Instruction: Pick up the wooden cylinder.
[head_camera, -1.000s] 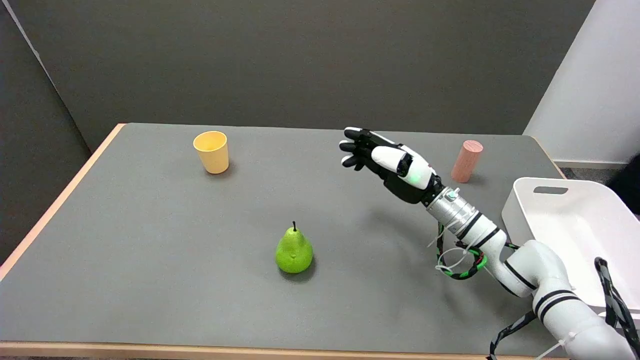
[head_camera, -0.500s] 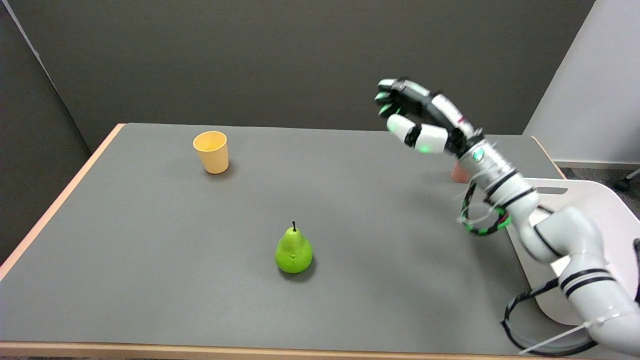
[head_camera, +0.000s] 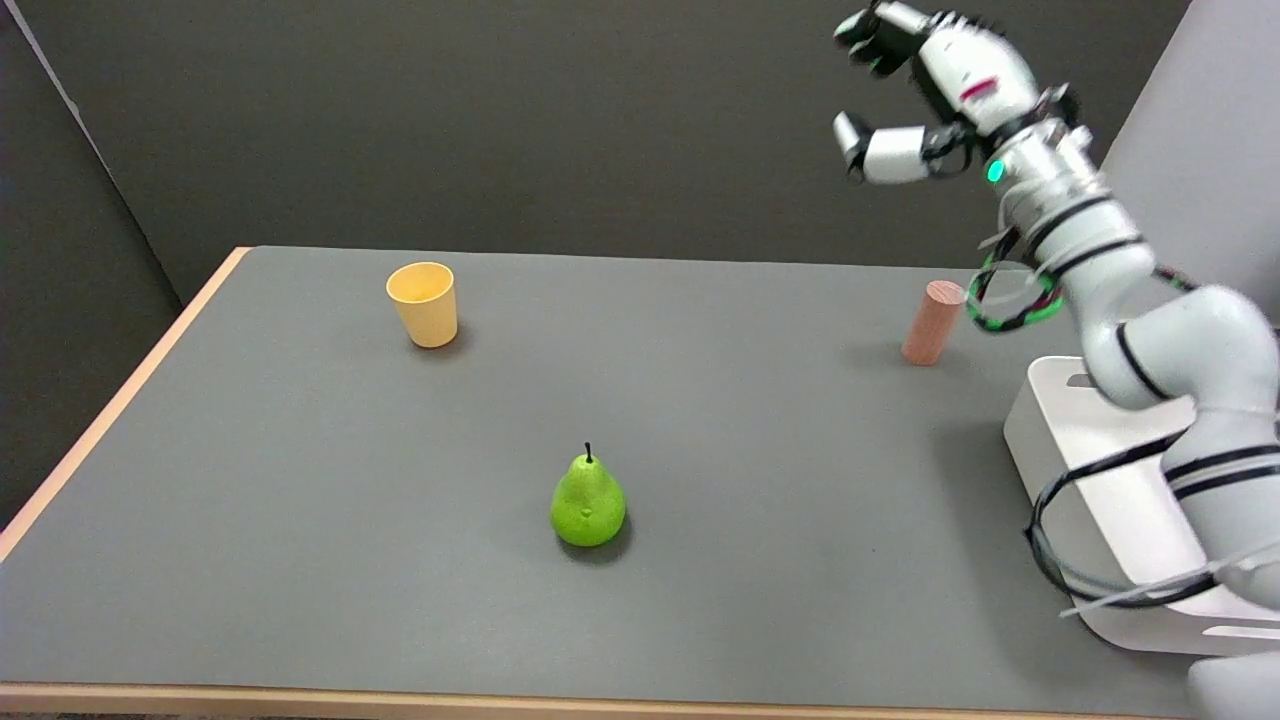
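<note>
Right hand (head_camera: 925, 85): raised high in the air at the upper right, in front of the dark back wall, well above the counter; it holds nothing.
Fingers (head_camera: 870, 30): spread and loosely curved, pointing left, with the thumb set apart below them and an open gap between; nothing lies in that gap.
Right arm (head_camera: 1150, 330): white with black bands, rising from the lower right edge up to the hand, with a green-and-black cable looped at the wrist.
Wooden cylinder (head_camera: 932, 322): stands on end on the counter at the far right, leaning slightly in this view, pale reddish-brown; it is below the hand and well apart from it, untouched.
Counter (head_camera: 300, 500): grey top with a light wooden edge along the left and near sides.
Yellow cup (head_camera: 423, 303): upright, mouth up, at the far left of the counter, well apart from the other things.
Green pear (head_camera: 588, 503): stands stem up near the middle of the counter, towards the near side.
White bin (head_camera: 1110, 500): at the right edge of the counter, near side of the cylinder, partly hidden behind the arm.
</note>
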